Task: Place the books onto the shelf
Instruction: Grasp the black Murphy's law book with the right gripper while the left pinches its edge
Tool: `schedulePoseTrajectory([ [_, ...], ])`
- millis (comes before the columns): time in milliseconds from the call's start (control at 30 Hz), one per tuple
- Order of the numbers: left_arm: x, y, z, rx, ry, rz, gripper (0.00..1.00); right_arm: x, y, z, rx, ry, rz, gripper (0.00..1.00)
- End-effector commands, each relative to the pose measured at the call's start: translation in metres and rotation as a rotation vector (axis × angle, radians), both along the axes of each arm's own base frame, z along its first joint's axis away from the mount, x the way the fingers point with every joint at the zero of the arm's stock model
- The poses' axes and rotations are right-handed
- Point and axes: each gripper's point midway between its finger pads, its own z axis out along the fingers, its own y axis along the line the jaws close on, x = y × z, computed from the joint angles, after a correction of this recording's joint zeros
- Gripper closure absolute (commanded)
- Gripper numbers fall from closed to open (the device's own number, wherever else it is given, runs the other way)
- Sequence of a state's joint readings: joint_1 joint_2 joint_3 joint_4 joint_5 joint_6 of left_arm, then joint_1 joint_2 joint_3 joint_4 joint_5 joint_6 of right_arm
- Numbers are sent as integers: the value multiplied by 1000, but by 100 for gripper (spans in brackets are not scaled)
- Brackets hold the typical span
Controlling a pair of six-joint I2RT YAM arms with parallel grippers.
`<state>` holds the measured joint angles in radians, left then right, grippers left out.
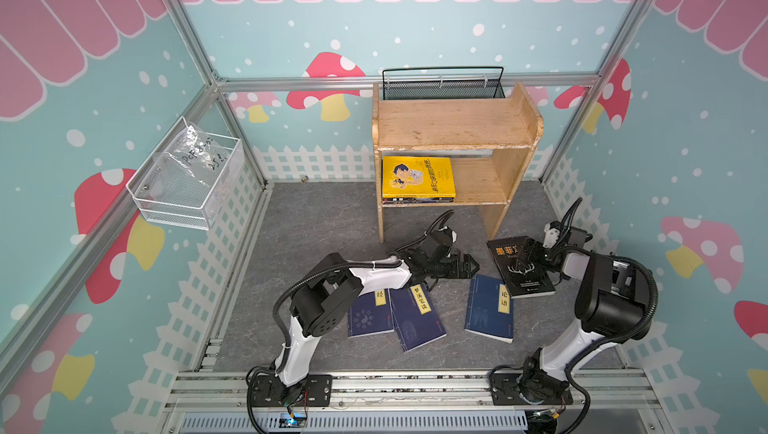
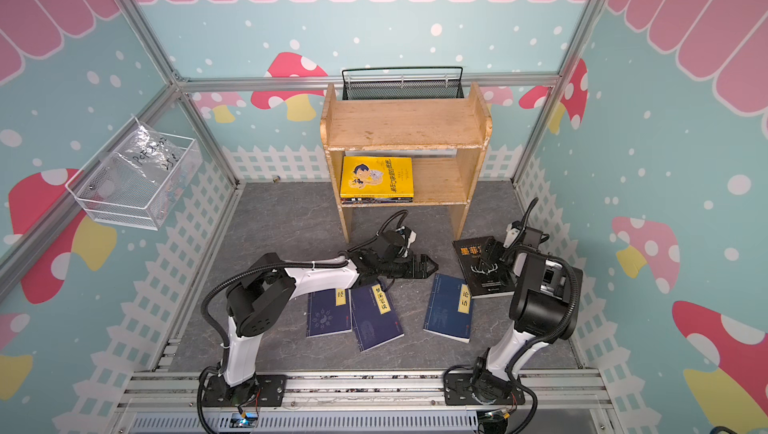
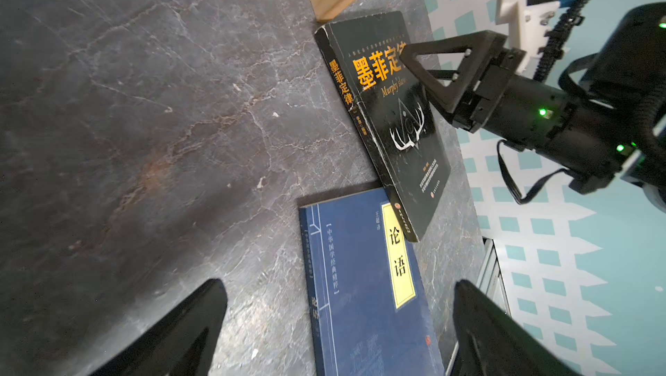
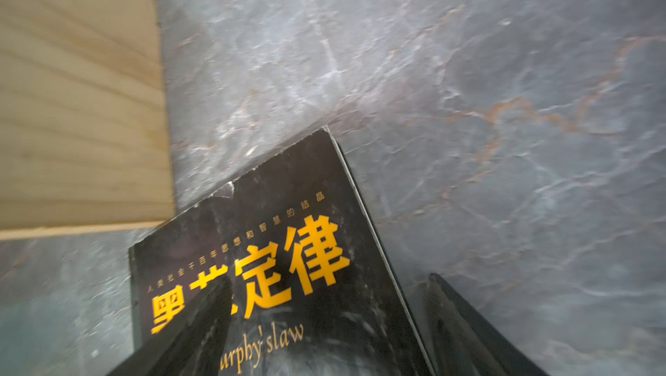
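Observation:
The light-wood shelf [image 1: 453, 124] [image 2: 403, 124] stands at the back, and a yellow book [image 1: 417, 176] lies on a small stack on its lower tier. Three navy books with yellow labels [image 1: 370, 315] [image 1: 417, 319] [image 1: 490, 309] lie flat on the grey floor. A black book [image 1: 523, 282] [image 3: 396, 122] [image 4: 288, 284] lies near the shelf's right leg. My right gripper [image 1: 536, 251] [image 4: 328, 278] is open low over its top end, one finger above the cover and the other beyond the page edge. My left gripper [image 1: 471, 264] [image 3: 338, 284] hovers open beside the rightmost navy book [image 3: 360, 284].
A black mesh basket [image 1: 442, 84] sits behind the shelf. On the left wall hangs a white wire basket [image 1: 187, 178] holding a plastic bag. The shelf's right side panel [image 4: 79, 104] stands close to the black book. Aluminium rails [image 1: 395, 382] run along the front.

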<state>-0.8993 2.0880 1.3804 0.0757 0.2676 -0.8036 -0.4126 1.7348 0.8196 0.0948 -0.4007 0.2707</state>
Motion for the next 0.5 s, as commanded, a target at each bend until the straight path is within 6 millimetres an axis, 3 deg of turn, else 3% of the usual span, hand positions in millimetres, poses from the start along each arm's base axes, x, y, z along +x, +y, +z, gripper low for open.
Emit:
schedulePoseTrajectory([
  [0,4,-10,-16,23,47,22,1,-11,28,3,93,-18,89,16],
  [200,15,-22,-23,17,61,39,1,-15,63,-6,128,19,172,21],
  [467,16,-22,-40,31,111,59,2,-22,106,-4,146,45,264,23],
])
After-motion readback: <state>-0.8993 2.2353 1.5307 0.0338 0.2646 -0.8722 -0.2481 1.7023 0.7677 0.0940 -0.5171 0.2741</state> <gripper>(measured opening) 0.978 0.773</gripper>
